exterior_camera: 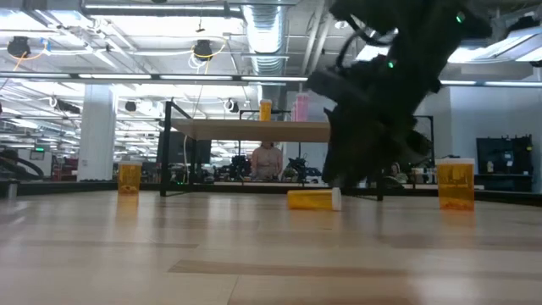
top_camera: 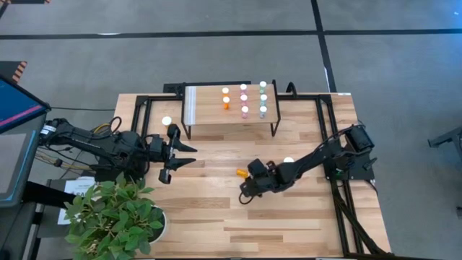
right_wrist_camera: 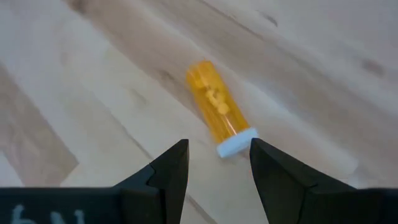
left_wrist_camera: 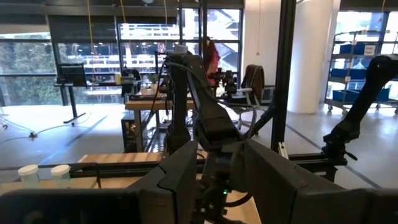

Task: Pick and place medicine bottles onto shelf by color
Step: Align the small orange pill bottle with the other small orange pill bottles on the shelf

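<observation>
A leafy green potted plant (top_camera: 115, 217) sits at the near left corner of the wooden table (top_camera: 216, 224). Left of it stands a monitor (top_camera: 14, 108). A person (exterior_camera: 268, 159) sits far behind the table.

No readable text, labels or numbers anywhere; faint pale marks on the right gripper (right_wrist_camera: 214, 165) body are cut off, illegible.

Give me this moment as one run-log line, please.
right gripper: open, over fallen orange bottle on table | left gripper: open, idle by shelf
</observation>
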